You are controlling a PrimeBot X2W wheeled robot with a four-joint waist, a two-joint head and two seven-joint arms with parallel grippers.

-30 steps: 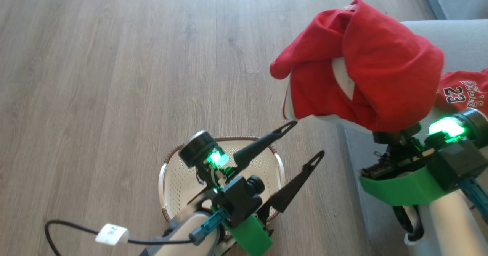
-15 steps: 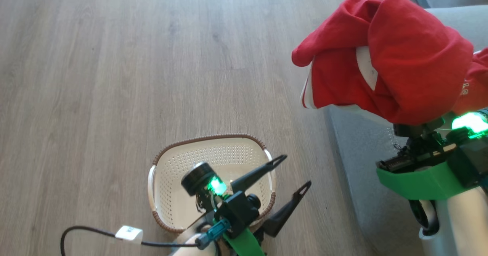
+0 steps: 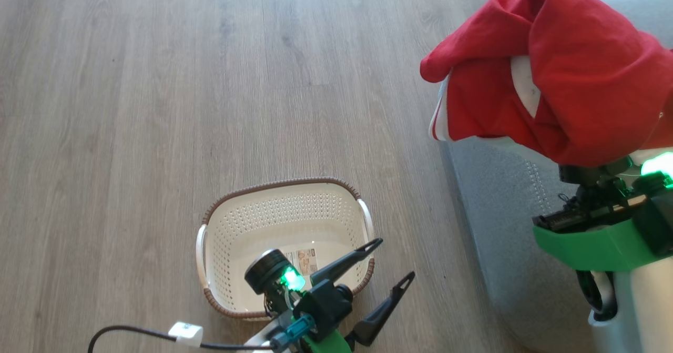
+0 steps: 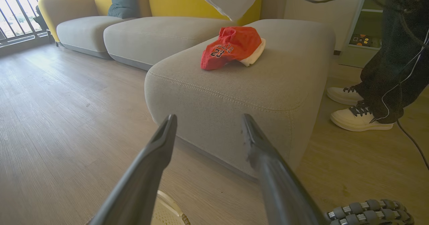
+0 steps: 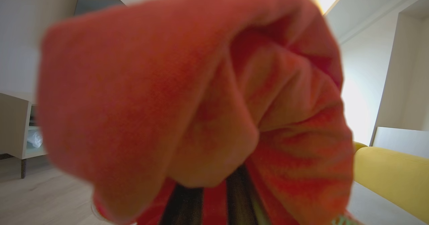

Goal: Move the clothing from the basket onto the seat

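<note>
Drooping crumpled red clothing (image 3: 578, 79), perforated oval basket (image 3: 247, 221)

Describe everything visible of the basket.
The basket is a small oval tub of cream plastic with perforated walls, a brown braided-look rim and a white handle at each end. It stands upright on the wooden floor, near the grey seat. It holds nothing but a paper label on its bottom. The open left gripper hangs over its near corner, contact unclear.

A home living room — a long grey-and-yellow sofa (image 4: 150, 34), a teal throw pillow (image 4: 124, 0), wood-plank floor (image 4: 50, 117).
</note>
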